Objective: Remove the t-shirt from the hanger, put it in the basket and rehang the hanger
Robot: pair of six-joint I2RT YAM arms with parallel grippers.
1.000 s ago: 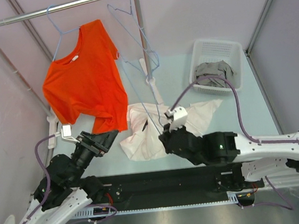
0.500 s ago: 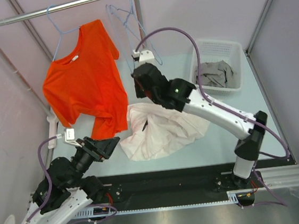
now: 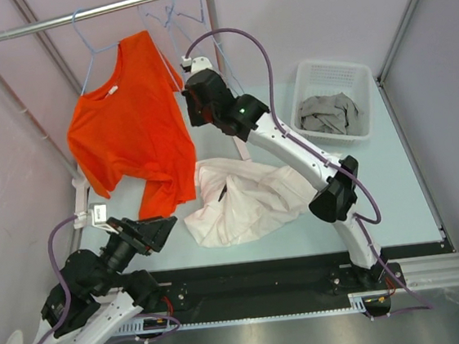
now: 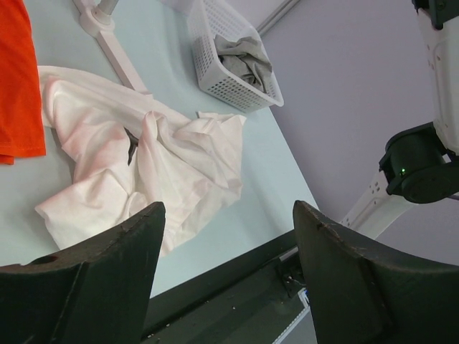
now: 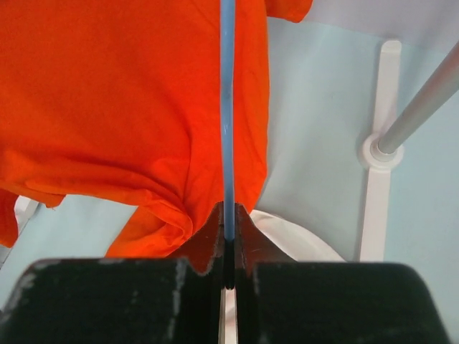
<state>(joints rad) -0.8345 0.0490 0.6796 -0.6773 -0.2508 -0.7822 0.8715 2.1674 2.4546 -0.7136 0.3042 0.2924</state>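
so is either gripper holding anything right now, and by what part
The right gripper is shut on the blue hanger, pinching a straight stretch of its thin wire in its closed jaws. The left gripper is open and holds nothing.

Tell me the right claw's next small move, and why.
Probably let go of the empty blue hanger, already on the rail: the right claw is shut on its wire near the rail, and the pale pink shirt already lies on the table.

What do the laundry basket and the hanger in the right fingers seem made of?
Basket: probably white plastic, matte, with moulded grid walls. Hanger: thin, smooth blue wire, likely coated metal, though plastic is possible.
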